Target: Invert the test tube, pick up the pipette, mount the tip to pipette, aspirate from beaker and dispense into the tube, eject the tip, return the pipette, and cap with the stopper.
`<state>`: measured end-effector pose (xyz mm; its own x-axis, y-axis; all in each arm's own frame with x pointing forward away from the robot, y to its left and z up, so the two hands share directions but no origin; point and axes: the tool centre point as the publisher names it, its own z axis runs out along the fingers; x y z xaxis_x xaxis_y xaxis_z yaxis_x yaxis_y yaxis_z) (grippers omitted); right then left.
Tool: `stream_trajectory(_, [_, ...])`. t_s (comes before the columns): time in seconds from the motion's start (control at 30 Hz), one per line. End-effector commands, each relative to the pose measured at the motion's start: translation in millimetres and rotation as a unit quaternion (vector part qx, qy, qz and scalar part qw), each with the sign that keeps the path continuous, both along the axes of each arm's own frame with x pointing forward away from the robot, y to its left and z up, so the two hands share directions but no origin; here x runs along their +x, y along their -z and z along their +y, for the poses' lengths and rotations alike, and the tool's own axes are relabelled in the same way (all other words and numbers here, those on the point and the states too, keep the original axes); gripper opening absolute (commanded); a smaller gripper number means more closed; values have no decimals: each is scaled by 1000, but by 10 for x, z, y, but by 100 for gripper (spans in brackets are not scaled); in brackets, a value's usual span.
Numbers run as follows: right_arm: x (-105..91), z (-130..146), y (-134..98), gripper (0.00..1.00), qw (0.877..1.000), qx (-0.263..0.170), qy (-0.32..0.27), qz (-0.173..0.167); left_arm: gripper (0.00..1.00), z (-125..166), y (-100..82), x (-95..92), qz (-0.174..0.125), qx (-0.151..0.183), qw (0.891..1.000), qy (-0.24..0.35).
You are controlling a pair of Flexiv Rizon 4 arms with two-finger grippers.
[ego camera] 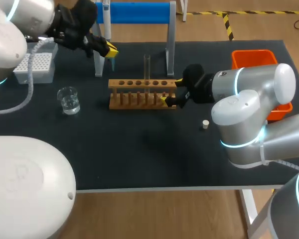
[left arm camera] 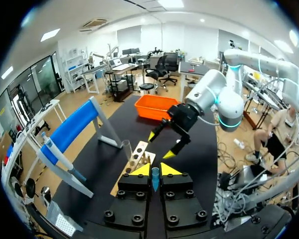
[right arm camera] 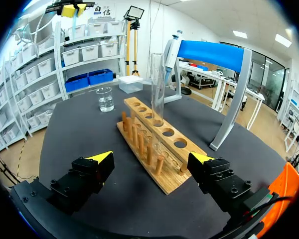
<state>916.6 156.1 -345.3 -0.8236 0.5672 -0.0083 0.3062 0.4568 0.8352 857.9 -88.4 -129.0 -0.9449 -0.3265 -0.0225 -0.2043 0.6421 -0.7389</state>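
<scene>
Glass tube (ego camera: pixel 147 67) racked mid-frame, right gripper (ego camera: pixel 172 90) wide open near it; upper left, left gripper (ego camera: pixel 111 50) pinches a teal tip (ego camera: pixel 112 63), carrying it to the tube likely next.

One test tube (ego camera: pixel 147 65), one rack (ego camera: pixel 134 87), one beaker (ego camera: pixel 69 100), one stopper (ego camera: pixel 205 124)

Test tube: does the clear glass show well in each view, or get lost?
Head view: tube faint, a thin outline over the dark mat. Right wrist view: plain, upright in the rack, edges well lit. Left wrist view: small and pale, ahead of the left hand.
</scene>
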Motion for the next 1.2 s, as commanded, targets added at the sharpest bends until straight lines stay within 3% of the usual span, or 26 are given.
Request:
stream_trajectory(0.03, [1,-6,-4,100,1000,0,-1,1,0,-151,-24,-74,7,11,1000,8])
stream_trajectory(0.63, [1,-6,-4,100,1000,0,-1,1,0,-736,-102,-328,30,-59,997,41])
stream_trajectory(1.2, [1,-6,-4,100,1000,0,-1,1,0,-913,-107,-341,33,-61,996,60])
